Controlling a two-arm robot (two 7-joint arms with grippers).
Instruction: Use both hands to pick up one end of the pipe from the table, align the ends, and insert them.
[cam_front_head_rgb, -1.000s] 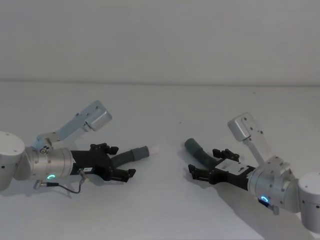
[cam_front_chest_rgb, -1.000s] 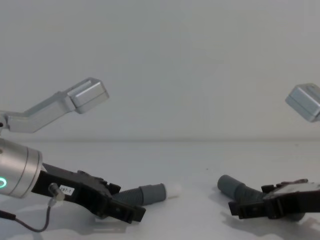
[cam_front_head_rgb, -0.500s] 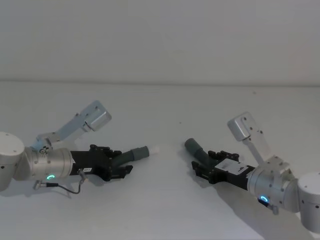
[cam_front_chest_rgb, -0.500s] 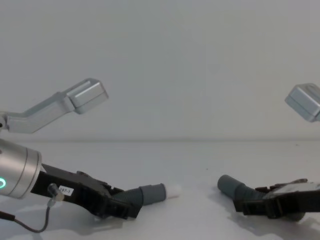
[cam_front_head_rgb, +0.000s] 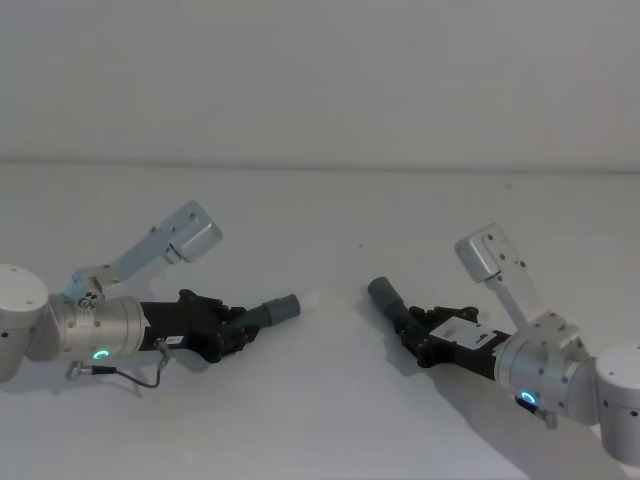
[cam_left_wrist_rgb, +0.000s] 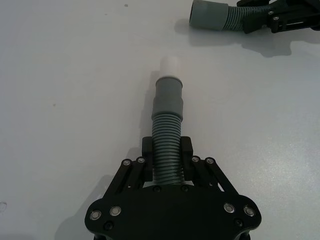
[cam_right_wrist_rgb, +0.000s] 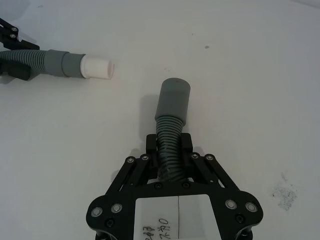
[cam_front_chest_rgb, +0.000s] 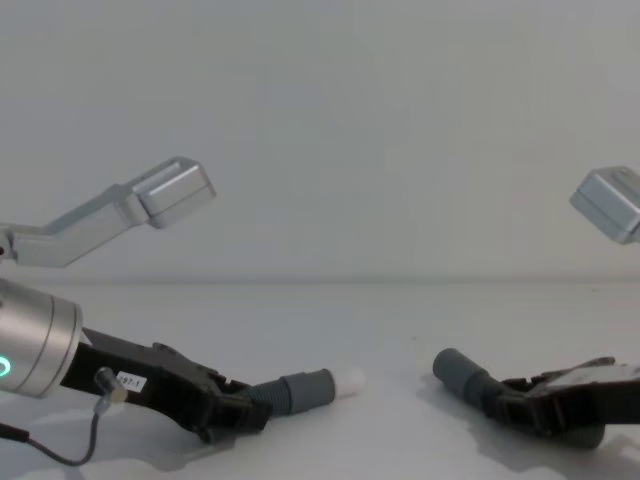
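Looking down from the head view, one sees the left gripper (cam_front_head_rgb: 232, 330) low over the table (cam_front_head_rgb: 320, 215), pinched on the ribbed part of the stub-tipped hose piece (cam_front_head_rgb: 262, 314). That piece's white stub (cam_front_head_rgb: 310, 298) points toward the middle. The right gripper (cam_front_head_rgb: 418, 335) is clamped the same way on the plain hose piece (cam_front_head_rgb: 400, 312), with its plain cuff (cam_front_head_rgb: 383, 292) angled toward the stub. The two ends are apart and not yet in line.

In the left wrist view, both fingers (cam_left_wrist_rgb: 186, 148) press the corrugated hose a little behind its grey cuff (cam_left_wrist_rgb: 168, 100), and the stub stands free ahead.

The right wrist view shows a matching hold. The fingers sit on either side of the ribs and the plain cuff (cam_right_wrist_rgb: 173, 100) is clear in front.

From the chest view, both pieces sit at table level with their cuffs tilted slightly upward. I cannot tell whether they touch the surface.

The hoses look light and bendy, so a free end will probably sag or swing once raised. A hold close behind the cuff should keep each end steerable. The smooth cuffs seem stiffer, but squeezing the plain one might narrow the opening meant to take the stub.
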